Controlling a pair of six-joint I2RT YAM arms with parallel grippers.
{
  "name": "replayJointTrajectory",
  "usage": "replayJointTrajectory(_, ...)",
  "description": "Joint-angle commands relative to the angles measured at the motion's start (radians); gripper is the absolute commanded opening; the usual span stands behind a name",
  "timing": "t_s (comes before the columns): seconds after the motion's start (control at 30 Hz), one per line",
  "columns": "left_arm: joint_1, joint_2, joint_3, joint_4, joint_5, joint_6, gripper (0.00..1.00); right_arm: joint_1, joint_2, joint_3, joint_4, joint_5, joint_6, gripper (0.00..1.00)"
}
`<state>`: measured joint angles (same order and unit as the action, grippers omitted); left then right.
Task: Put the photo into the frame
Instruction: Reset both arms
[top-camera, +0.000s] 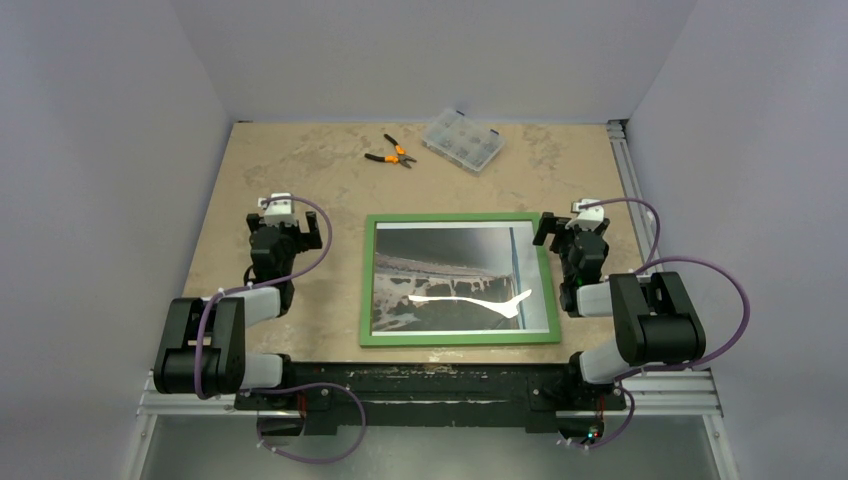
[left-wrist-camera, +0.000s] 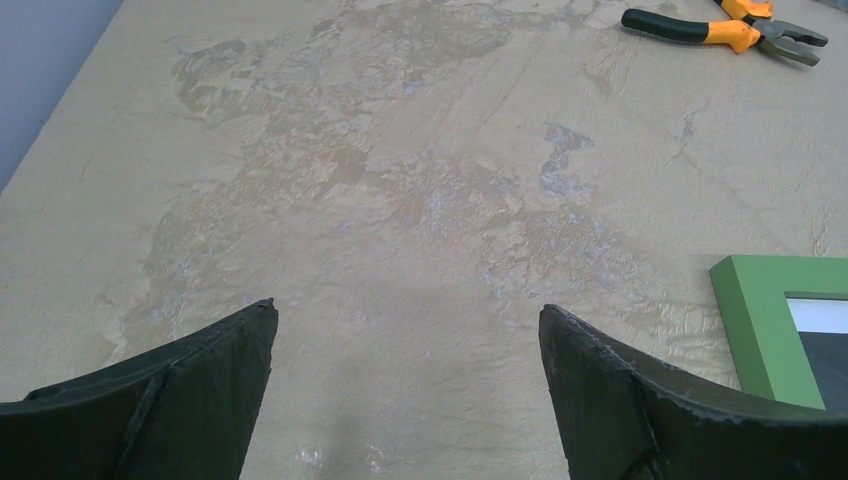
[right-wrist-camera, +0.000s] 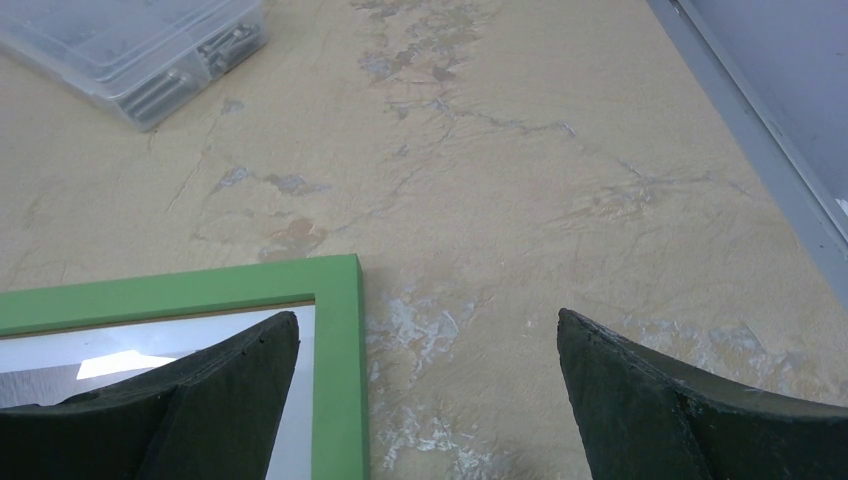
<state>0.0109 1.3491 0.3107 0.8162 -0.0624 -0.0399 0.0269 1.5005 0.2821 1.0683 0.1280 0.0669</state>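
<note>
Centrally, glossy rectangular photo (top-camera: 450, 270) within thin green frame (top-camera: 460, 339) on mottled table (top-camera: 300, 170)

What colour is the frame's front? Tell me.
Green; the frame shows best in the top external view.

This is a robotics lab test cell, not a lived-in room. Plain pale-grey walls (top-camera: 430, 50) box in a mottled beige desk (top-camera: 300, 170) on three sides. The left arm (top-camera: 215, 340) and the right arm (top-camera: 645, 320) are bolted to an aluminium rail (top-camera: 690, 400) at the near edge, with purple cables (top-camera: 318, 225) looping off them. Orange-handled pliers (top-camera: 392, 154) lie near a clear compartment box (top-camera: 463, 140) of small parts.
</note>
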Motion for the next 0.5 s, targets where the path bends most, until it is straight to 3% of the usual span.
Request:
replayJointTrajectory(0.0, -0.002, 0.003, 0.024, 0.062, 0.021, 0.012, 1.00, -0.001, 0.003, 0.028, 0.033, -0.012, -0.015, 0.99)
replayJointTrajectory(0.47, -0.002, 0.008, 0.028, 0.057, 0.058, 0.025, 1.00, -0.001, 0.004, 0.028, 0.032, -0.013, -0.015, 0.99)
